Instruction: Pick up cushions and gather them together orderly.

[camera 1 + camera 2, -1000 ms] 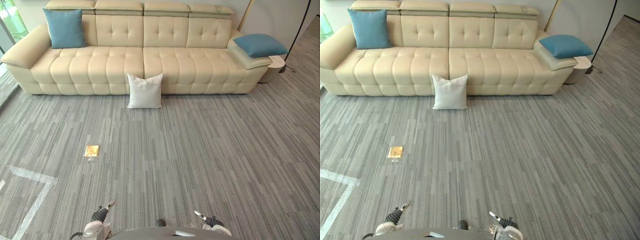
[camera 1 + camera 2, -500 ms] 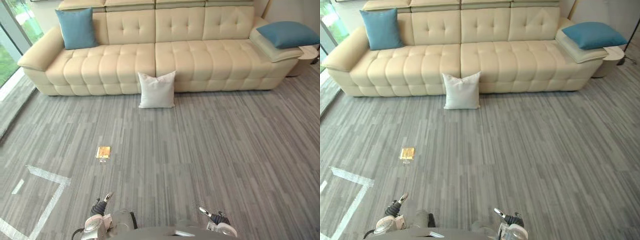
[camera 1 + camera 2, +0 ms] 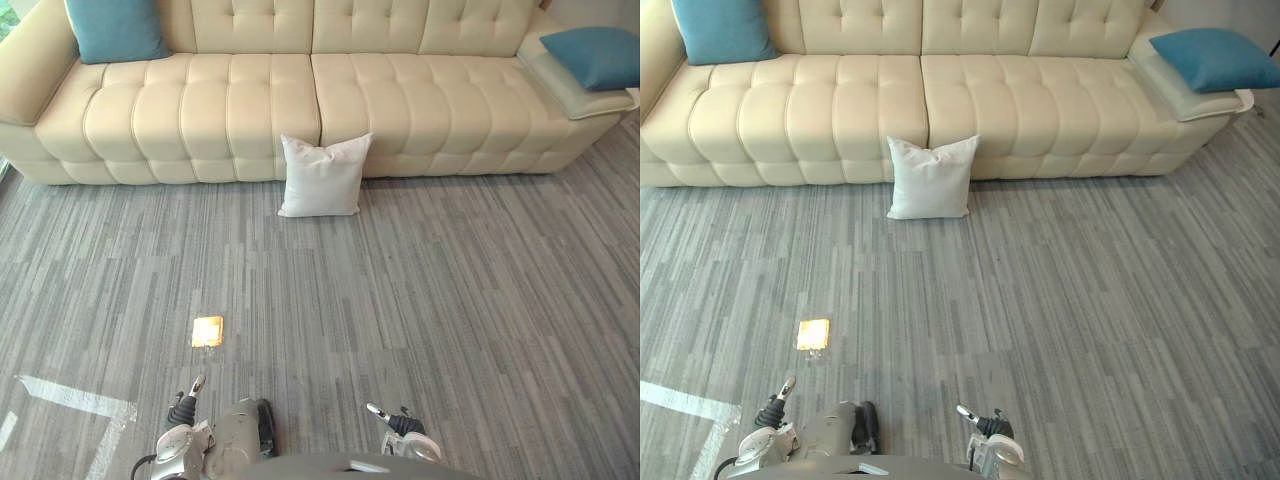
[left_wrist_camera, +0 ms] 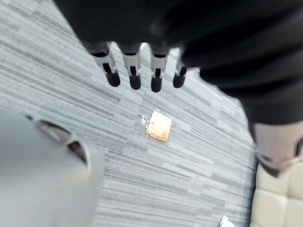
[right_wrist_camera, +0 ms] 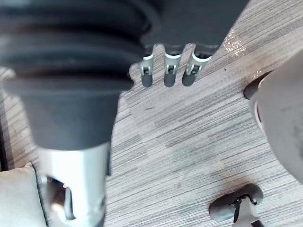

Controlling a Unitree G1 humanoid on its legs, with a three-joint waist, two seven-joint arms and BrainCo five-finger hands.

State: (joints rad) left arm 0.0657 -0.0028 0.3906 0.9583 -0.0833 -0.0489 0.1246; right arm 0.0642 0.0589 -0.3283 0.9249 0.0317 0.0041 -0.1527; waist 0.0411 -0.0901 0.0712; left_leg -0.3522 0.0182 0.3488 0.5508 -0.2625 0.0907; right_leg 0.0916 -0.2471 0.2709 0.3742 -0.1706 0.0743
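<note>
Since a second ago our view has drawn nearer the sofa, so its back is now cut off. Nearest us, the left hand (image 3: 184, 410) and right hand (image 3: 397, 424) hang empty, fingers straight and apart. Beyond, a square brass plate (image 3: 207, 331) sits in the striped grey carpet (image 3: 450, 290). Farther, a plump white cushion (image 3: 323, 177) stands on the carpet, leaning against the tufted cream sofa (image 3: 260, 100). The left blue cushion (image 3: 112, 28) is clipped at its top; the right blue cushion (image 3: 605, 55) lies flat on the sofa's far-right end.
</note>
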